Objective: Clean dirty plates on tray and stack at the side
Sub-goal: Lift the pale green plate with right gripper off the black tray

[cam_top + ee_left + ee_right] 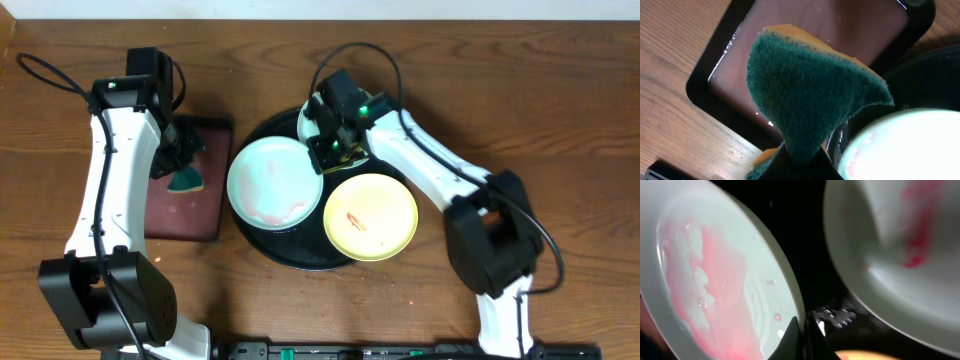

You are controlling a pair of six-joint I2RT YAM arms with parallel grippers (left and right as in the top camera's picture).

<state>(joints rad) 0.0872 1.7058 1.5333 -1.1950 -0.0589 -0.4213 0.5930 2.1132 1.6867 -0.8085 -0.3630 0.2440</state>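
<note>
We note the round black tray [300, 256] at mid-worktop, carrying two of the three plates. The left aqua plate [272, 183] is held over the tray's side toward the left edge and shows a watery pink film. The yellow plate [372, 216] sits toward the near edge and right, with a small red mark at its centre. The far aqua plate [307, 122] is toward the far edge, partly hidden under the right arm, and the right wrist view shows a red smear on it. The right gripper [328, 150] sits between the two aqua plates. Its fingertips [790, 339] are close together at the left aqua plate's rim, clamping it. The left gripper [802, 167] pinches a green-faced sponge [810, 95], held above the rectangular tray [185, 218] just beside the round tray, toward the left edge.
</note>
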